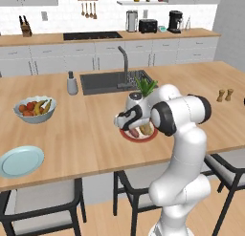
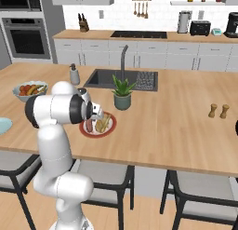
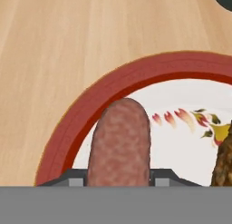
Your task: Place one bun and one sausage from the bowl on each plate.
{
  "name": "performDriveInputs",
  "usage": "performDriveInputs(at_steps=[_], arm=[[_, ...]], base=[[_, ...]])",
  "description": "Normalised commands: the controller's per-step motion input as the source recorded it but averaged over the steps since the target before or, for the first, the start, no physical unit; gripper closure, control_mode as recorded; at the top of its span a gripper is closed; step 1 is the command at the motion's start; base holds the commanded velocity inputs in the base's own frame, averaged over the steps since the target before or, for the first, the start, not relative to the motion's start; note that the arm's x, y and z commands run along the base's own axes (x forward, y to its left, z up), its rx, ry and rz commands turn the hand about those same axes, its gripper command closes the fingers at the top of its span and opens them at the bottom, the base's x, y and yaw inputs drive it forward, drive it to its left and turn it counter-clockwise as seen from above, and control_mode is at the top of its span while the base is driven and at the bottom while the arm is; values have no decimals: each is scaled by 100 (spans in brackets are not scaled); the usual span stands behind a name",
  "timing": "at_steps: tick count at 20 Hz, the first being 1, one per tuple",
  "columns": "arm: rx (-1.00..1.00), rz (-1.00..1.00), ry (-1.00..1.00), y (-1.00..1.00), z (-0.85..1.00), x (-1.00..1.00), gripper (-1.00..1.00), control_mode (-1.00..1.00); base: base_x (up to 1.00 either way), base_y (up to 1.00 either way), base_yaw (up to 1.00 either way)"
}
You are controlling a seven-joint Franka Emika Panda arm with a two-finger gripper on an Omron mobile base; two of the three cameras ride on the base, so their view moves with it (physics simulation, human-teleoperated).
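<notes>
The red-rimmed white plate (image 1: 139,140) (image 2: 95,135) (image 3: 113,80) lies near the counter's front edge, just in front of the potted plant. My gripper (image 1: 130,127) (image 2: 95,117) (image 3: 118,177) is low over its left part, shut on a reddish-brown sausage (image 3: 120,137) (image 2: 88,127) with a finger against each side. The sausage is down at the plate's white surface. A golden-tan bun (image 1: 146,129) (image 2: 103,123) (image 3: 225,162) lies on the same plate beside it. The light blue plate (image 1: 21,161) (image 2: 2,125) sits bare at the far left. A dark sliver of the black bowl (image 2: 236,126) shows at the right edge.
A potted plant (image 1: 143,89) (image 2: 122,95) stands just behind the red plate, with the sink (image 1: 115,81) beyond it. The fruit bowl (image 1: 35,108) is at the left, and salt and pepper shakers (image 1: 225,94) at the right. Chairs stand under the counter's front edge.
</notes>
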Motion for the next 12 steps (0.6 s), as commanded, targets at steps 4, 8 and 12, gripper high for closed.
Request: performDriveInputs(at_steps=[4,8,12], arm=[[0,0,0,0,0,4,100,-100],[0,0,0,0,0,0,100,-100],[0,0,0,0,0,0,-100,-100]], base=[[0,0,0],[0,0,0],[0,0,0]])
